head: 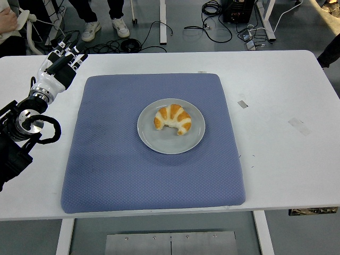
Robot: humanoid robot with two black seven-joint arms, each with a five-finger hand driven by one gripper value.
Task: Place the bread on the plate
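- The blue mat (106,175) lies flat on the white table (287,159), reaching almost to its near edge; a tug on a corner could slide everything resting on it.
- The plate (154,139) sits mid-mat with the bread (172,118) already on it, just inside the rim. The task looks done, so any further contact is the main risk: a nudge could roll the bread off.
- The left hand (59,68) hovers over the far left of the table, well apart from the plate, fingers (71,48) straight, close together and holding nothing. A sweep rightward could catch the mat's edge.
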